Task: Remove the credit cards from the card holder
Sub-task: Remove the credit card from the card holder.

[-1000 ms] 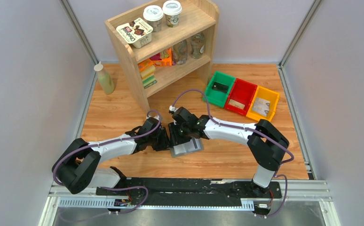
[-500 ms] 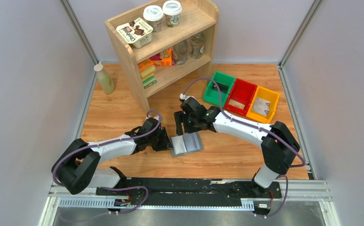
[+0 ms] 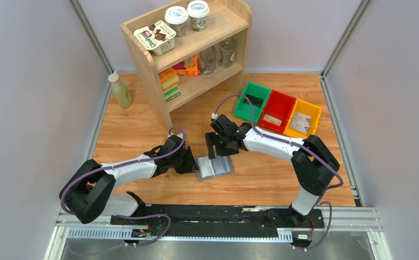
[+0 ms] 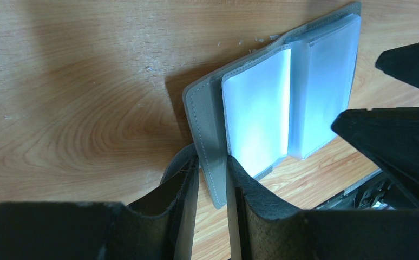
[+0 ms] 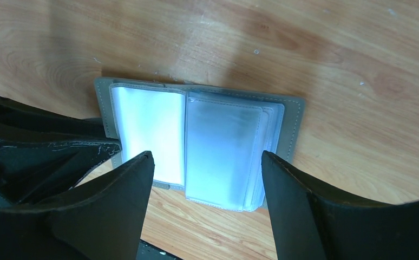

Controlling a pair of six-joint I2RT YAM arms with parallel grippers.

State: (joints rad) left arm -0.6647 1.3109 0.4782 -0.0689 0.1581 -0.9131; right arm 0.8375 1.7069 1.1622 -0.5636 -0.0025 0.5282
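The card holder [image 3: 216, 167] lies open like a book on the wooden floor, its frosted pale blue pockets [image 5: 221, 146] facing up. My left gripper [image 4: 213, 162] is shut on the grey cover's left edge [image 4: 204, 116], and it shows from above as well [image 3: 195, 164]. My right gripper [image 5: 204, 165] hovers open just over the holder's far side [image 3: 216, 153], touching nothing. Through the pockets I cannot make out any credit cards. One pale card [image 3: 273, 119] lies in the red bin and another [image 3: 301, 123] in the yellow bin.
Green [image 3: 243, 107], red [image 3: 281, 98] and yellow [image 3: 311, 109] bins sit in a row at the back right. A wooden shelf [image 3: 156, 76] with cups and boxes stands at the back, a pale green bottle [image 3: 120, 91] to its left. Grey walls enclose the floor.
My right gripper has opened and drawn back towards the far right. The holder now lies open. The left gripper has kept its hold.
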